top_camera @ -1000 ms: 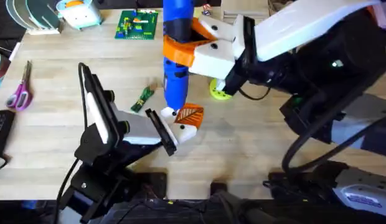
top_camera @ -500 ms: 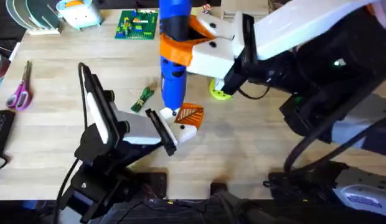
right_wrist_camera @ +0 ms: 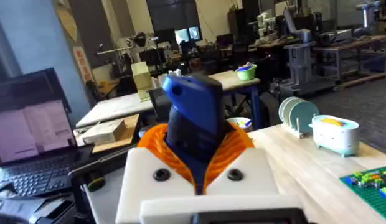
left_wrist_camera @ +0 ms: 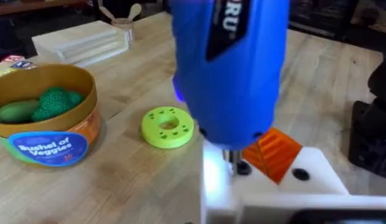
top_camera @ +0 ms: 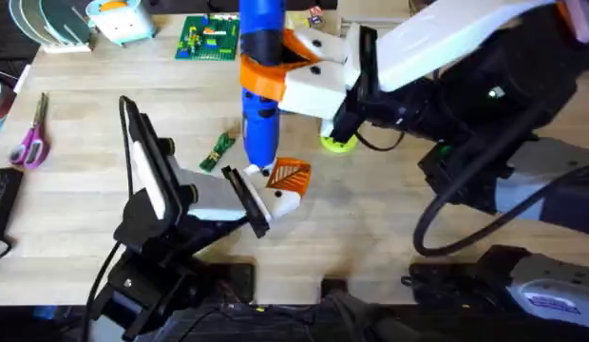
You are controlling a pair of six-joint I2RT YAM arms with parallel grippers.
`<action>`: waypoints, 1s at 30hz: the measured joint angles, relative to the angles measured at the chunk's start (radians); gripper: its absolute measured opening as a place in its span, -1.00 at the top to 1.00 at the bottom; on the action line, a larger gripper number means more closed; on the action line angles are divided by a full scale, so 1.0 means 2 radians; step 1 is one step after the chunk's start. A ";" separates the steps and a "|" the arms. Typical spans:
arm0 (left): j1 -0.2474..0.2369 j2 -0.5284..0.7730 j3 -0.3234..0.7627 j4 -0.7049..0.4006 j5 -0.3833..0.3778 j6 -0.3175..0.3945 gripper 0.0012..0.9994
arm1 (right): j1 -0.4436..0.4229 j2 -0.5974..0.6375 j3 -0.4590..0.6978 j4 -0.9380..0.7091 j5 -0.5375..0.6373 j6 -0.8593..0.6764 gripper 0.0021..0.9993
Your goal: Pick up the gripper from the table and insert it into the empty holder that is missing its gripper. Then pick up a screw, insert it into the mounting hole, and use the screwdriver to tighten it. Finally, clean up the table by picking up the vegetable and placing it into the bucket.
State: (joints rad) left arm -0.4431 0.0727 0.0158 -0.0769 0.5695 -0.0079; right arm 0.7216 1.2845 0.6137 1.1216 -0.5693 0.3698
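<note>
At mid-surface (top_camera: 389, 218), the screwdriver (top_camera: 259, 95) is held upright, clamped between the orange pads of the right gripper (top_camera: 275, 68), its tip set down on the holder (top_camera: 285, 198). The orange wedge (top_camera: 291, 174) is seated in that holder, which is part of the left gripper (top_camera: 245, 199). The vegetable (top_camera: 217, 151) lies on the surface just left of the screwdriver. In the left wrist view, the bucket (left_wrist_camera: 50, 140) is seen standing beside the yellow-green disc (left_wrist_camera: 168, 127), with green toy items inside.
</note>
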 joint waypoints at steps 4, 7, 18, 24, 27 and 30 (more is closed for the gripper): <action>0.000 0.000 0.000 0.000 -0.003 0.000 0.98 | 0.000 0.007 0.003 0.004 0.002 0.000 0.96; 0.000 0.000 0.000 0.000 -0.003 0.000 0.98 | 0.000 0.007 0.003 0.005 0.002 0.000 0.96; 0.000 0.000 0.000 0.000 -0.005 0.000 0.98 | -0.003 0.009 0.003 0.072 -0.003 -0.002 0.96; 0.000 0.000 0.000 0.000 -0.005 0.000 0.98 | -0.003 0.009 0.003 0.083 -0.015 0.002 0.96; 0.000 0.000 0.000 0.000 -0.005 0.000 0.98 | -0.003 0.009 0.003 0.091 -0.024 0.005 0.96; 0.000 0.000 0.000 0.000 -0.005 0.000 0.98 | -0.003 0.009 0.003 0.087 -0.030 0.008 0.96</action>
State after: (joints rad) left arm -0.4431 0.0727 0.0158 -0.0768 0.5594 -0.0078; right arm 0.7147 1.3029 0.6201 1.2957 -0.6297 0.3855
